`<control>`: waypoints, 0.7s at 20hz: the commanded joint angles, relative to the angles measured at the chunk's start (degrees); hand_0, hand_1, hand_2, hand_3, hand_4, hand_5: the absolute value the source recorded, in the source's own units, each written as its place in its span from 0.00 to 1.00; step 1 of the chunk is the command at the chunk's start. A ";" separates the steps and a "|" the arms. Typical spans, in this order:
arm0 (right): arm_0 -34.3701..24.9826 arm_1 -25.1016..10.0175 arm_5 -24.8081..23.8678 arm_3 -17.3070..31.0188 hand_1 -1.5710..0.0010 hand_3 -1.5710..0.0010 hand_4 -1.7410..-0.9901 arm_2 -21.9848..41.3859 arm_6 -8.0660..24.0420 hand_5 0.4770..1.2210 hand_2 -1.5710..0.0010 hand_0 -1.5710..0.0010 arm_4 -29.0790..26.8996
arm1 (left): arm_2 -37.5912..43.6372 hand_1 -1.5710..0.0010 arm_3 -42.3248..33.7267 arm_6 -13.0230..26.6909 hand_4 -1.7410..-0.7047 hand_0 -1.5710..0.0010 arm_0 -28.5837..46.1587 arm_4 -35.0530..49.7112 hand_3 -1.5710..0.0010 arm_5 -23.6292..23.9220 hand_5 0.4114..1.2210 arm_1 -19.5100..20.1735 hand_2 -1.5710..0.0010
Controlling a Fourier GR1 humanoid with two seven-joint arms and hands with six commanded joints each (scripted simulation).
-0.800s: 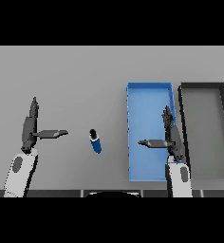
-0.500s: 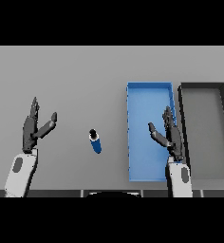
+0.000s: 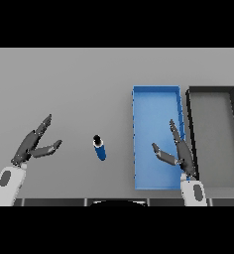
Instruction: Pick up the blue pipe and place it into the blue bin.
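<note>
Grey tabletop (image 3: pixel 79 84) filled the head view, bare except for a blue pipe (image 3: pixel 99 148) lying free near the middle, a blue bin (image 3: pixel 155 94) to its right and a dark bin (image 3: pixel 211 92) just beyond the blue one's far side. The pipe lay between the two hands, its long axis running roughly front to back with a slight slant, dark cap end farther from the robot. The left hand (image 3: pixel 33 144) hovered well to the pipe's left with fingers straight and spread, thumb apart, holding nothing; the right hand (image 3: pixel 176 151) hung over the near part of the blue bin, likewise loose and empty. The left hand was nearer; I judged it better placed, though the bin lay on the right hand's side. Against the earlier frames, both hands had rotated, thumbs swinging from a sideways jut toward the fingers, while the pipe had not moved.
</note>
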 commanded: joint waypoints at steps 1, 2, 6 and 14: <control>-0.05 -0.25 0.07 0.15 1.00 1.00 0.69 0.02 -0.31 0.16 1.00 1.00 0.20 | -1.25 1.00 -1.19 0.60 0.55 1.00 0.69 -0.12 1.00 -1.56 0.22 0.50 1.00; 0.63 -0.15 0.19 0.02 1.00 1.00 0.68 0.52 -1.24 0.17 1.00 1.00 0.61 | -2.23 1.00 -2.76 0.97 0.54 1.00 1.51 0.38 1.00 -3.31 0.21 1.10 1.00; -1.72 -0.15 0.64 1.18 1.00 1.00 0.65 -0.17 -0.29 0.20 1.00 1.00 -0.51 | -6.14 1.00 -6.02 4.90 0.53 1.00 1.36 -0.97 1.00 -5.50 0.15 1.06 1.00; -0.95 -0.75 1.06 -0.09 1.00 1.00 0.60 -0.33 0.04 0.24 1.00 1.00 -0.73 | -13.59 1.00 -5.96 6.97 0.52 1.00 -1.19 -6.67 1.00 -4.83 0.08 -6.51 1.00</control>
